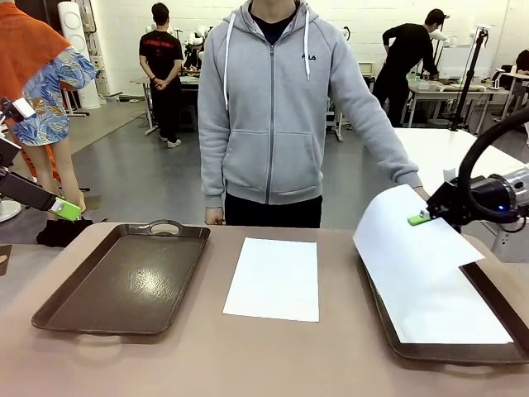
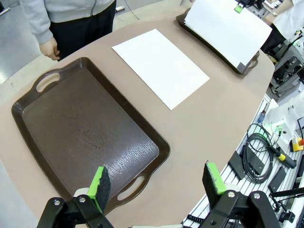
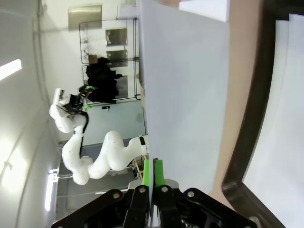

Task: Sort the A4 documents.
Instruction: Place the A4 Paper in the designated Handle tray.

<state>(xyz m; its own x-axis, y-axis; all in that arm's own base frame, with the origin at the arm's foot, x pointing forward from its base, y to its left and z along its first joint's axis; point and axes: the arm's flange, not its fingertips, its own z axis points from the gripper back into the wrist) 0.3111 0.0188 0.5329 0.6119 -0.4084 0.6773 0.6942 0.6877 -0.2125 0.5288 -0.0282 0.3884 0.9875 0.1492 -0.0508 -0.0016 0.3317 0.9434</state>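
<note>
Left gripper (image 1: 64,208) was partly cut off at the front view's left edge, with its dark body and a green-padded finger showing; in the left wrist view its fingers (image 2: 99,186) stood wide apart with nothing between, hovering over the near handle end of the left tray (image 2: 85,137). Left tray (image 1: 124,281) sat bare on the table (image 1: 248,356). Middle sheet (image 1: 273,277) lay flat on the table between the trays, touching neither. Behind it stood a person (image 1: 273,107) in a grey hoodie at the far edge, one hand (image 1: 215,217) low by the table; the other hand was largely hidden behind the lifted sheet (image 1: 405,240). Right gripper (image 1: 420,218) was clamped on that sheet's right edge, holding it tilted up over the right tray (image 1: 446,354). The raised sheet covered the tray's far end, and the tray's right side was cut off by the frame. Tray sheet (image 1: 450,313) lay flat inside; could not tell if it was one sheet or several. In the right wrist view the pads (image 3: 147,172) pinched the lifted sheet (image 3: 185,95), with the tray rim (image 3: 251,118) beside it.
</note>
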